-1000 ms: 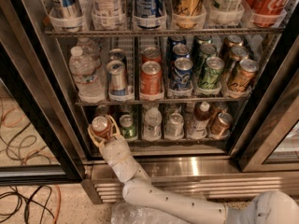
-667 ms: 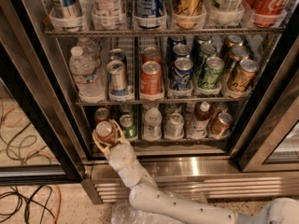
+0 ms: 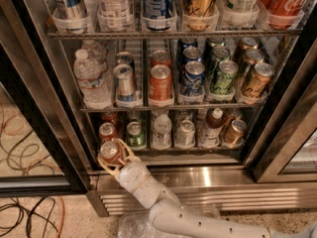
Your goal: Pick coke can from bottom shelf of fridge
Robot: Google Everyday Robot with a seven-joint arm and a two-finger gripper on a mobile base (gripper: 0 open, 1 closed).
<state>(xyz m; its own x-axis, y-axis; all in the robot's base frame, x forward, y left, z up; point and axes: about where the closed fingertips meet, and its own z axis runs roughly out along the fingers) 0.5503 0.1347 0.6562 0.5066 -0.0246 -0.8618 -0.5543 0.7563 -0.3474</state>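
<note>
The fridge (image 3: 223,178) stands open, with wire shelves of cans and bottles. My gripper (image 3: 113,155) is at the left front end of the bottom shelf (image 3: 198,158). Its tan fingers (image 3: 130,156) are shut around the coke can (image 3: 111,150), a short red can with a silver top. It holds the can upright just in front of the shelf's front rail. A second red can (image 3: 106,131) stands behind it in the same lane. A green can (image 3: 134,135) stands in the lane to the right. My white arm (image 3: 163,207) reaches up from the lower right.
The bottom shelf also holds a small water bottle (image 3: 162,131), a silver can (image 3: 185,132), a brown bottle (image 3: 213,125) and a bronze can (image 3: 234,131). The black-framed glass doors (image 3: 29,108) flank the opening. Cables (image 3: 29,217) lie on the floor at left. The slatted base grille (image 3: 247,200) runs below.
My gripper has moved down and out toward the front rail with the red can in it. The second red can behind it now shows more fully.
</note>
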